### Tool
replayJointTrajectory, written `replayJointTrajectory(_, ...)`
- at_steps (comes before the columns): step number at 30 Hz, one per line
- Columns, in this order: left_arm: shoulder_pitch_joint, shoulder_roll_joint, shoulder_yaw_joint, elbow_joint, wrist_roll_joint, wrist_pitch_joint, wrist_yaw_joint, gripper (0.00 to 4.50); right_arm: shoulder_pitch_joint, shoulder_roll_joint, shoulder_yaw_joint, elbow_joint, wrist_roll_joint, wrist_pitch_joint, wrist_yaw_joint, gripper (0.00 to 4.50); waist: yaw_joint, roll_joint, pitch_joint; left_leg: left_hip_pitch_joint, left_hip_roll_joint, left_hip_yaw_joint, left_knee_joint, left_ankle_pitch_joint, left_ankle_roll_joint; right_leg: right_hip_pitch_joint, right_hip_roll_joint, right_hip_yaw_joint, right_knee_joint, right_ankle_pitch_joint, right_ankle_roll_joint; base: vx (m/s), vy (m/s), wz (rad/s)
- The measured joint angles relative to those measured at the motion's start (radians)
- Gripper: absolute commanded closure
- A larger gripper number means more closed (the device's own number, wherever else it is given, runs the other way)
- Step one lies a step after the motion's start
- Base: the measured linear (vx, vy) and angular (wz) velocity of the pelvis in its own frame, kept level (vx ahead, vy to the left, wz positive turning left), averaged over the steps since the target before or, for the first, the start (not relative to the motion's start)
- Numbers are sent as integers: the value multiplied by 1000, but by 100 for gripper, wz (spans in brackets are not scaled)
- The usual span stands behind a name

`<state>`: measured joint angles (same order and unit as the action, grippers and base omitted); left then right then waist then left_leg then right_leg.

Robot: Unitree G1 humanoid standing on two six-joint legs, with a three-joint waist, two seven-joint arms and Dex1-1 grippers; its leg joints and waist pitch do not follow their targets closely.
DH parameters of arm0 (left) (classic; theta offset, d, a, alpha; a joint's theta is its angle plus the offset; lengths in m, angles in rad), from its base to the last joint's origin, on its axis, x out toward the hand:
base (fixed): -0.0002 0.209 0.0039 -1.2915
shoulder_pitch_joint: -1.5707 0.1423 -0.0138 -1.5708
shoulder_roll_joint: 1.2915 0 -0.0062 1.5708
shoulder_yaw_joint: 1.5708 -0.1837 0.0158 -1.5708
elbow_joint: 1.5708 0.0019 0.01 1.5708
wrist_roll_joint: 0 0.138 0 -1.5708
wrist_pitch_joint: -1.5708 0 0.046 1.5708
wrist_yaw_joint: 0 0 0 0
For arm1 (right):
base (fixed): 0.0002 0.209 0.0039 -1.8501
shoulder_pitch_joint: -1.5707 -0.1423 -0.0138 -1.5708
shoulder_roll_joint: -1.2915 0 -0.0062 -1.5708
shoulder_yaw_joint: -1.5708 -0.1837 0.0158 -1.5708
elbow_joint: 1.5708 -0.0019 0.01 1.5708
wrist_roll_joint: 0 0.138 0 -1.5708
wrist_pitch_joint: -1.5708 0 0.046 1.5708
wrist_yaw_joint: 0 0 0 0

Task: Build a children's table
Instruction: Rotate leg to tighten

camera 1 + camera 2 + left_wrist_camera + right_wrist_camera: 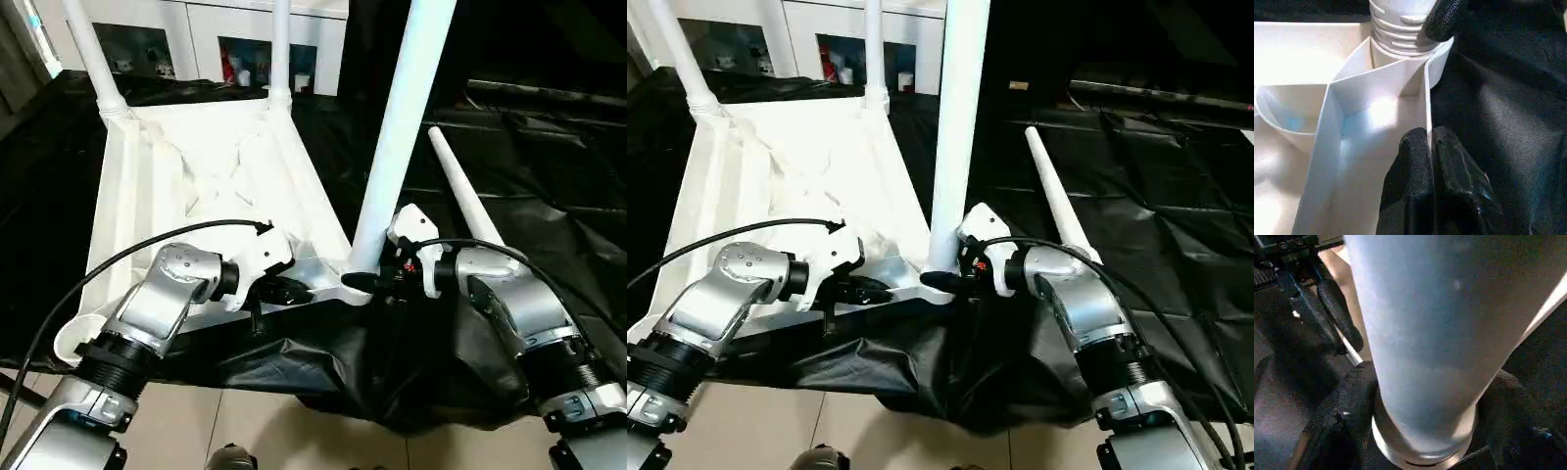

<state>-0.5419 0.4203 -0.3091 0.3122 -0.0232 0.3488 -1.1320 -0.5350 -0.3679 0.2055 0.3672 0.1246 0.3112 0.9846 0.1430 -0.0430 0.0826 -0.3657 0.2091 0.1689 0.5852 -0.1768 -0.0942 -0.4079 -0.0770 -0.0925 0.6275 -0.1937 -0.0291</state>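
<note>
Right arm [377, 282] bent around leg [397, 137]

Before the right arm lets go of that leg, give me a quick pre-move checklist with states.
1. Left gripper pinching the rim wall of the large white ribbed plastic tabletop: ok.
2. Right gripper closed around the base of the near white tapered tube leg: ok.
3. Leg's threaded end entered in the round corner socket: ok; fully seated: cannot tell.
4. Two far legs standing in sockets: ok.
5. Fourth leg fitted: not ok, lying on the black sheet.
</note>
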Motion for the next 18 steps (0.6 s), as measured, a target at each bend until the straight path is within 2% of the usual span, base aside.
replayJointTrajectory(4,-33,-71,17,67,32,20,135,450,-8,94,-71,75,-5,2,-190,183,-3,-1,-1,2,0,0,2,0,-1,1,0,0,2,2,0,0,0,0)
replayJointTrajectory(7,-68,-151,32,126,59,52,273,450,-42,196,-137,159,-9,4,-415,184,-17,-1,-1,3,0,-1,1,0,-1,3,0,1,3,4,-1,0,0,0)
replayJointTrajectory(10,-87,-205,39,155,68,81,361,450,-68,257,-166,213,-8,1,-551,184,-28,0,-1,10,0,-1,-1,1,-2,5,0,1,2,4,0,0,0,0)
replayJointTrajectory(13,-132,-304,55,241,101,90,509,450,-137,351,-238,326,-19,-42,-786,184,-30,1,-3,14,-1,-1,-2,1,-2,8,0,2,1,1,6,0,0,0)
replayJointTrajectory(15,-138,-332,55,257,107,90,544,450,-148,370,-244,361,-31,-78,-854,184,-30,1,-4,14,-1,-2,-2,1,-2,9,0,2,1,1,6,0,0,0)
replayJointTrajectory(16,-138,-342,55,261,109,90,559,450,-151,378,-250,373,-36,-91,-875,130,-30,1,-6,14,-1,-1,-2,1,-2,9,0,3,1,1,6,0,0,0)
replayJointTrajectory(18,-139,-344,56,265,110,90,568,450,-159,385,-253,389,-43,-97,-882,117,-30,2,-7,14,-1,-1,-3,1,-2,9,0,3,1,1,6,0,0,0)
